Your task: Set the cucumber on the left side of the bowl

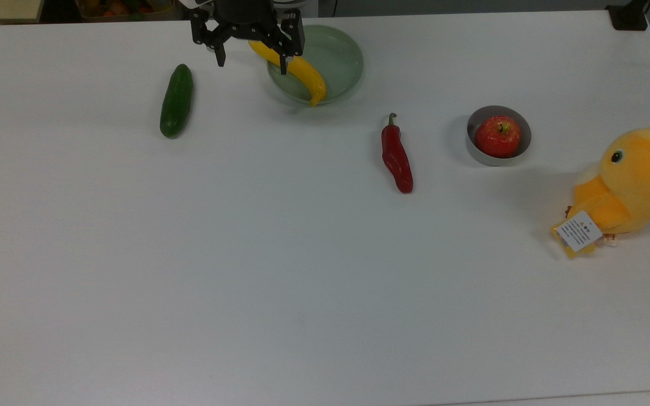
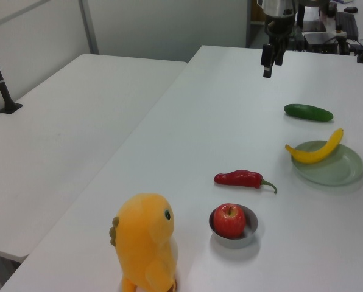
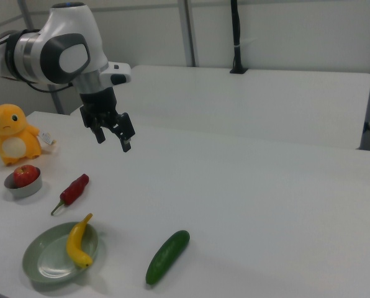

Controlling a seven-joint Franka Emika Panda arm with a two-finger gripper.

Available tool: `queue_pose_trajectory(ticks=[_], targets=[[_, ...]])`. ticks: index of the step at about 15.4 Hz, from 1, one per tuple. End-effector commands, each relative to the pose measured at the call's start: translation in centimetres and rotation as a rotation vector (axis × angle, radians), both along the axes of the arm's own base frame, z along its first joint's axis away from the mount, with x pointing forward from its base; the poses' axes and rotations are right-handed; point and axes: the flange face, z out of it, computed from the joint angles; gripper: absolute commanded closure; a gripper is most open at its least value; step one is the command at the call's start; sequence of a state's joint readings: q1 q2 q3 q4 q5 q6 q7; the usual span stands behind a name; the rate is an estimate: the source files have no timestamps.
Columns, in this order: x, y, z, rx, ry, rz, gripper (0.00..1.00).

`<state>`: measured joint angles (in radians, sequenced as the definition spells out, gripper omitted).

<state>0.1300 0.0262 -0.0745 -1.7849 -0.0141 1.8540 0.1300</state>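
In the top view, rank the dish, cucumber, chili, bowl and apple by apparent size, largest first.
1. Dish
2. Cucumber and chili: similar length, cucumber thicker
3. Bowl
4. Apple, inside the bowl

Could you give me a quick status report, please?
Gripper open, empty, raised. Cucumber on table, untouched. Bowl holds apple; chili lies between.

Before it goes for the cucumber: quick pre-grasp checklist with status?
1. Gripper open and empty, raised above the table: ok.
2. Cucumber lying free, nothing touching it: ok.
3. Bowl upright, holding a red apple: ok.
4. Spot on the top view's left of the bowl: red chili lies there, with bare table between it and the bowl: cannot tell if the cucumber fits.
5. Yellow fruit rests in the green dish, apart from the cucumber: ok.
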Motion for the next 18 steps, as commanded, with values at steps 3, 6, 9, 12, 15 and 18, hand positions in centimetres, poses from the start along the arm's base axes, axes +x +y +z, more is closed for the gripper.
queue_pose_trajectory(ticks=[3,6,9,12,15,18], targets=[[-1.2,0.4,-0.6,0.008,0.021,0.026,0.0],[-1.2,0.3,-0.5,0.01,0.019,0.025,0.0],[-1.1,0.3,-0.6,0.008,0.019,0.025,0.0],[-1.1,0.3,-0.8,0.008,0.022,0.025,0.0],[-1.2,0.3,-1.5,0.009,0.021,0.031,0.0],[-1.6,1.2,-3.4,0.009,0.01,0.033,0.0]])
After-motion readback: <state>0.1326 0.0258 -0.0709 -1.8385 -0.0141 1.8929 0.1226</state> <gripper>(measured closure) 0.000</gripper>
